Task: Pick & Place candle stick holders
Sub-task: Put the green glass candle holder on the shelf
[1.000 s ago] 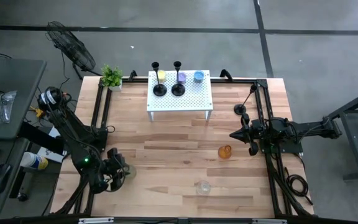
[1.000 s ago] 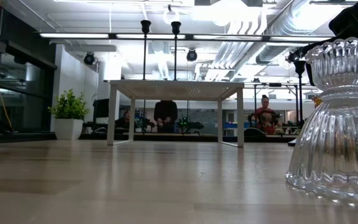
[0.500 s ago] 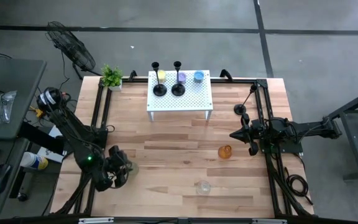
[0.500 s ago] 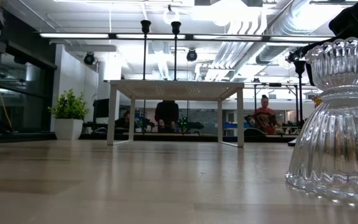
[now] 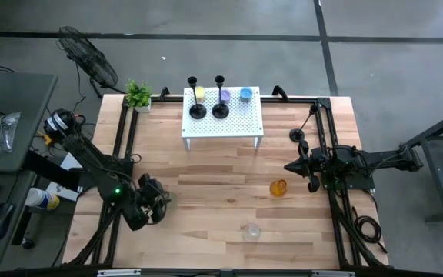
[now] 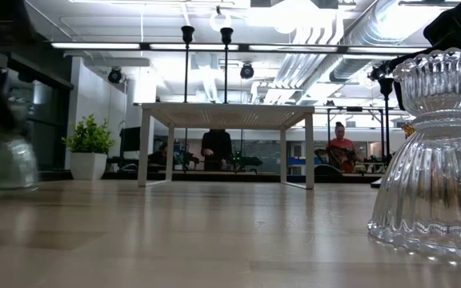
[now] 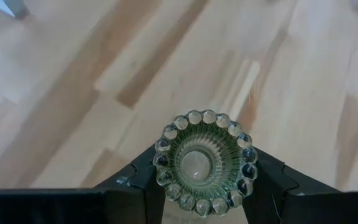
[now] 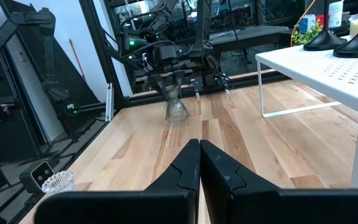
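Clamping pale green glass cup (image 7: 205,163), left gripper (image 5: 157,205) above table (image 5: 221,185), right gripper (image 8: 199,163) closed, empty, no legible writing.

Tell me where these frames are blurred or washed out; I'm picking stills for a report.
Low view: bright ceiling lights glare, and the pale green cup at the left edge is smeared, while the clear cup up close is sharp. Left wrist view: the wooden table is streaked with blur; the green cup between the left gripper fingers stays crisp.
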{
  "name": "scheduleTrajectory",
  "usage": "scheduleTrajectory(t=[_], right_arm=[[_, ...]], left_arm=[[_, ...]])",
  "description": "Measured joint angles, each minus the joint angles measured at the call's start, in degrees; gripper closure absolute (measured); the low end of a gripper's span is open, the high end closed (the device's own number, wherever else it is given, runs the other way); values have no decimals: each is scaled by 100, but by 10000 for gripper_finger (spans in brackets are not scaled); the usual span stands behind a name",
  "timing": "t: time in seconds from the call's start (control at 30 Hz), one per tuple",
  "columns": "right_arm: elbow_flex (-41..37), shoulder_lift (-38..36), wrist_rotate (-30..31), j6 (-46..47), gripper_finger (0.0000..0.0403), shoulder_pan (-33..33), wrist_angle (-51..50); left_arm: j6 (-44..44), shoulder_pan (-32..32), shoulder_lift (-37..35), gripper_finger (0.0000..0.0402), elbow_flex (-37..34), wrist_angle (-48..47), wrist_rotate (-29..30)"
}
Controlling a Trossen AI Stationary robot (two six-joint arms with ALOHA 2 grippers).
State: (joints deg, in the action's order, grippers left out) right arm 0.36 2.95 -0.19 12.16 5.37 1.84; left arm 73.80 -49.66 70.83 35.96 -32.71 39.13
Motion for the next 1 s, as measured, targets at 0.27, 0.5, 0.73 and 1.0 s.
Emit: scheduleTrajectory(t=[0.27,0.5,0.73,1.0], right_arm=[[0,0,0,0,400,0,-1],[0,1,0,0,400,0,-1],[0,0,0,0,400,0,-1],[0,-1,0,0,400,0,1]], left_arm=[[-63,498,0,249,308,11,321],[-245,922,0,248,642,-17,319],[-612,1434,0,248,1150,-45,331],[-1276,2138,0,248,1784,-48,385]])
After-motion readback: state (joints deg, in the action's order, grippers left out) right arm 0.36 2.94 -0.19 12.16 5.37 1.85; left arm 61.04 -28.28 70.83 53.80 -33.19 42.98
